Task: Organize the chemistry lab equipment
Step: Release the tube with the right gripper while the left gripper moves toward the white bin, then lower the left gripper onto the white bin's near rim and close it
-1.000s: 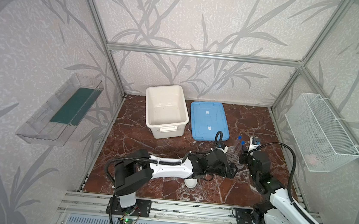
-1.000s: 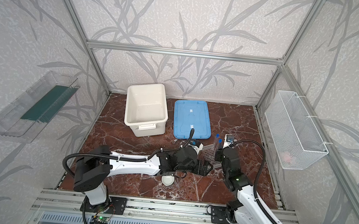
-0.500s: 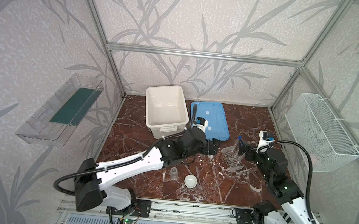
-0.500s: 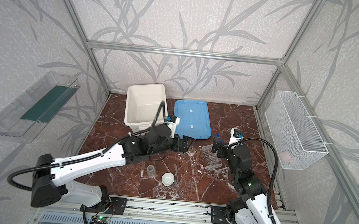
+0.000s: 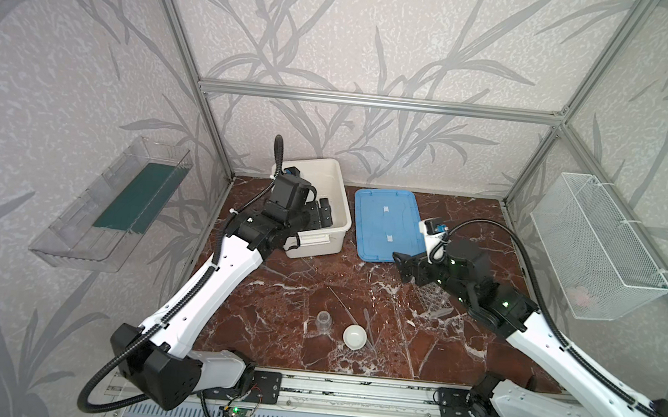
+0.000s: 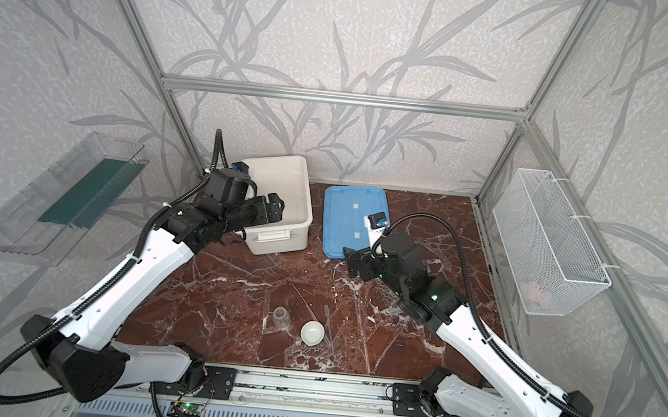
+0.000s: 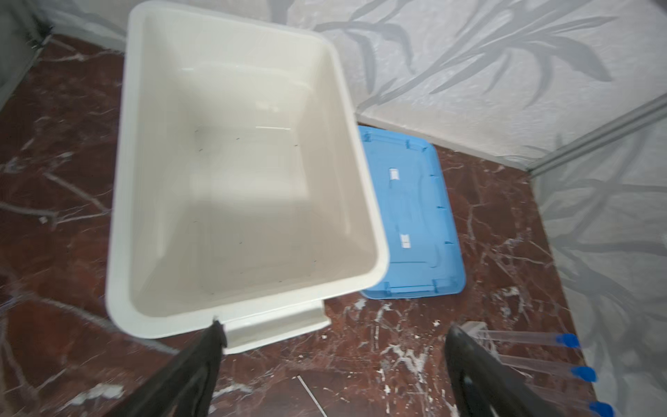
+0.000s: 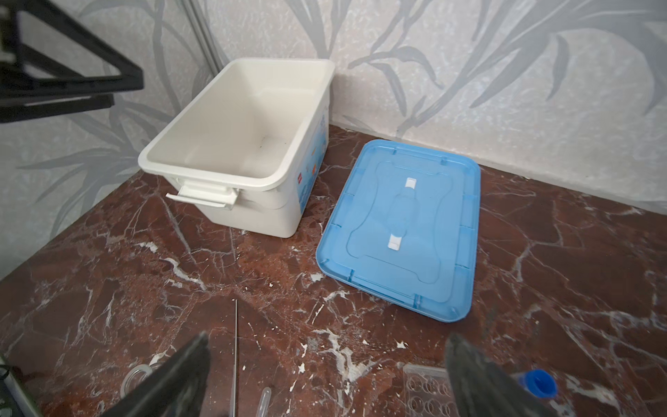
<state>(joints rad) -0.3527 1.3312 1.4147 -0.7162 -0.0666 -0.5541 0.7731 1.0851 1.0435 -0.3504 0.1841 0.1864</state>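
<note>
Checking both arms first: the left gripper (image 5: 320, 213) hangs over the white tub (image 8: 260, 213) with its jaws wide apart and nothing between them; the right gripper (image 5: 405, 265) sits high above the bench (image 5: 282, 296), just off the near corner of the blue lid (image 5: 385, 223), jaws also spread and empty. I read the tub as empty in both wrist views; the lid lies flat beside it. The tube rack (image 5: 434, 300) rests on the bench directly under the right arm; the test tubes (image 7: 523, 337) project from it, three blue caps showing, though I cannot tell whether they are fully seated. The beaker (image 5: 324, 321) and the dish (image 5: 354, 337) stand near each other at the front of the bench; the pipettes (image 5: 367, 325) lie loose just beside the dish. My judgement: no item is in hand, so the step is selection of the next pick; the rack looks finished with, and the loose front items remain. Next move calls for lowering one gripper over the beaker or dish, centring the jaws either side of the rim, then closing gently; the pipettes demand a flat, low approach, since they are thin and liable to roll.
</note>
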